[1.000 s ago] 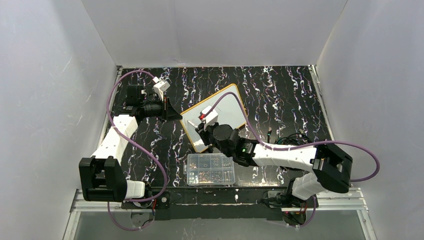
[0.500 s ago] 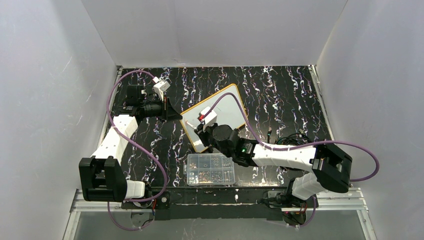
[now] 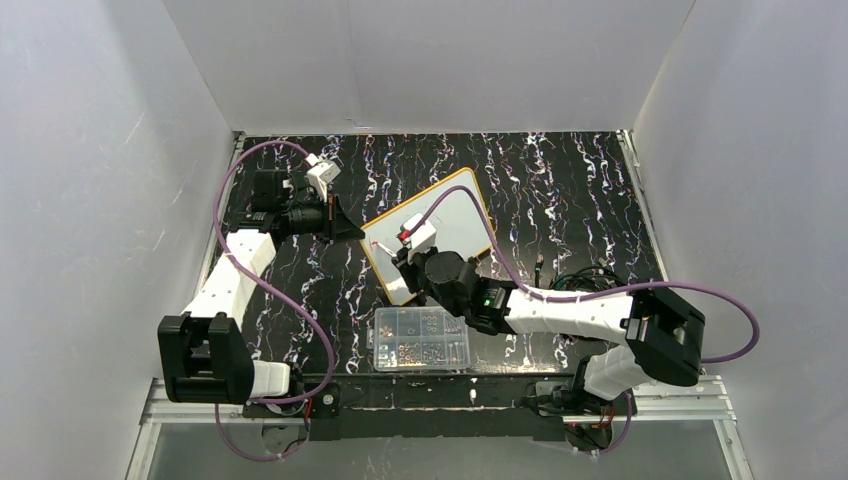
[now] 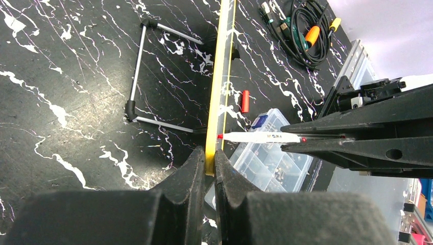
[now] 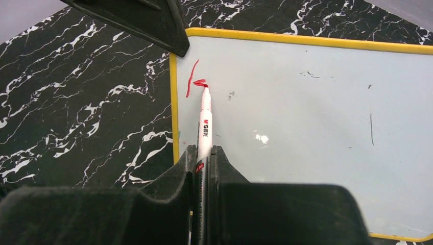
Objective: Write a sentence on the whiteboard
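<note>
Now a fresh red stroke (image 5: 190, 79) marks the whiteboard (image 5: 306, 102), right jaws clamping the marker (image 5: 204, 120), left jaws pinching the rim.

Robot lab booth: white enclosure walls (image 3: 430, 60), marbled tabletop (image 3: 560, 180).

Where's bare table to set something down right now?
Bare: the far strip of table between back wall and whiteboard, out to the right corner; a smaller patch between left arm and compartment box. Crowded: the whiteboard's left end, where left gripper and right gripper work, and the cables at right.
</note>
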You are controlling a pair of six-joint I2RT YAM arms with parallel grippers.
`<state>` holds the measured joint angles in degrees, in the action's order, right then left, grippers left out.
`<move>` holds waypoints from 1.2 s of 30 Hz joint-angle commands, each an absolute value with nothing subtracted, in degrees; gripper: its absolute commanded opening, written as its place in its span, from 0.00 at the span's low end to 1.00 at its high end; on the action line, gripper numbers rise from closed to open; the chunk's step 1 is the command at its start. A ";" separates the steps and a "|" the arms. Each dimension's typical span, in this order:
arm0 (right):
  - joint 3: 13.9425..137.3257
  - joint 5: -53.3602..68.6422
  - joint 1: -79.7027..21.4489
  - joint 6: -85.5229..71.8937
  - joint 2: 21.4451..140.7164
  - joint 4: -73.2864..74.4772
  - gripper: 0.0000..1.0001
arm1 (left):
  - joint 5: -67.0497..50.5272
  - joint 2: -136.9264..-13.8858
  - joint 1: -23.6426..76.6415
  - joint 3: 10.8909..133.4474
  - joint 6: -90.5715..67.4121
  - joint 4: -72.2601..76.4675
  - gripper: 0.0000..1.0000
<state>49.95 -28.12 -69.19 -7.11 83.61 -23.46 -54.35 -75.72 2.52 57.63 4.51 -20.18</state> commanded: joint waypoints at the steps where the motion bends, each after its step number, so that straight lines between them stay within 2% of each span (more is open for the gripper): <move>1: 49.31 -31.42 -69.26 -7.05 81.39 -23.55 0.01 | -55.63 -73.13 2.68 57.54 5.11 -21.62 0.00; 15: 48.04 -29.09 -69.26 -7.26 77.68 -25.66 0.01 | -55.55 -73.16 2.64 57.65 5.20 -21.80 0.00; 36: 51.57 -31.02 -69.26 -4.07 82.69 -27.41 0.01 | -56.16 -73.21 2.64 57.45 5.19 -21.80 0.00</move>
<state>48.66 -29.45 -69.17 -5.48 82.04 -24.18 -54.57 -75.64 2.59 57.63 4.51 -20.21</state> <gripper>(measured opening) 0.163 0.070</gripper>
